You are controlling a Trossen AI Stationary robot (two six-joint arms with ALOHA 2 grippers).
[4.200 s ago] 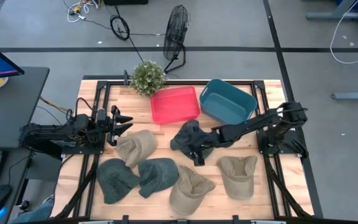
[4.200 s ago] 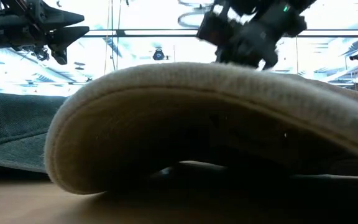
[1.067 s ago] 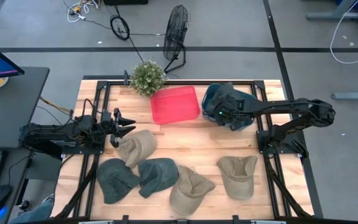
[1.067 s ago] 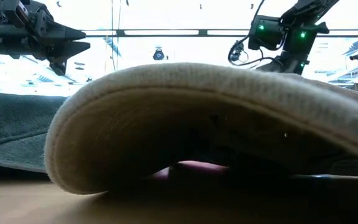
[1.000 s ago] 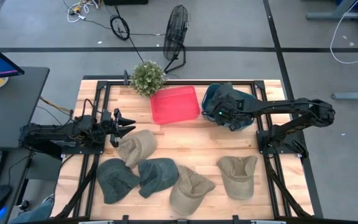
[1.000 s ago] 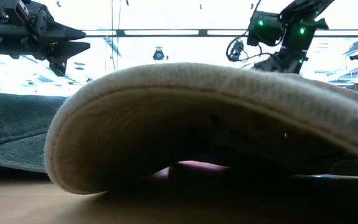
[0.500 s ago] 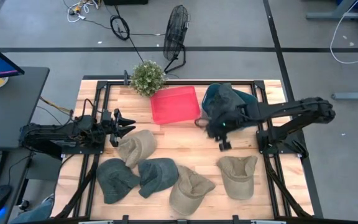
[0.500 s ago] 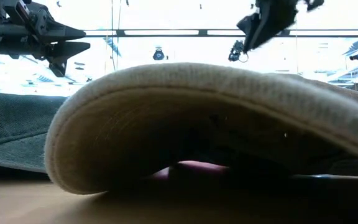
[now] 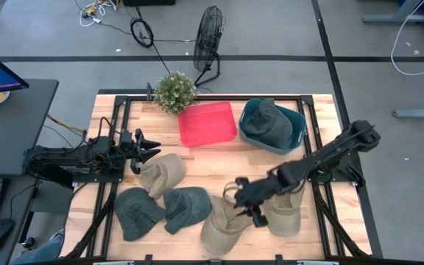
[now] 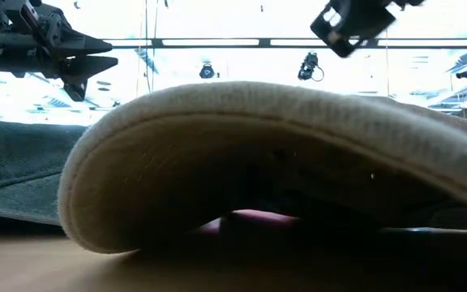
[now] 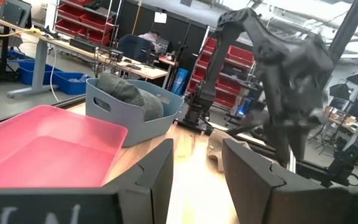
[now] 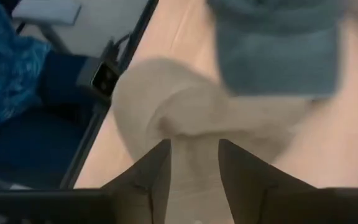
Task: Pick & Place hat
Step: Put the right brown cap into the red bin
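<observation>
While my right gripper [image 9: 243,200] hangs with fingers apart and empty over the beige cap [image 9: 223,223] at the near edge, my left gripper [image 9: 147,145] waits open beside another beige cap [image 9: 162,174]. Farther back, a dark green cap [image 9: 266,121] lies in the blue bin [image 9: 296,127].

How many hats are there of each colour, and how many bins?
Tan hats: 3
Dark green hats: 3
Bins: 2, red bin and blue bin
Total: 8
</observation>
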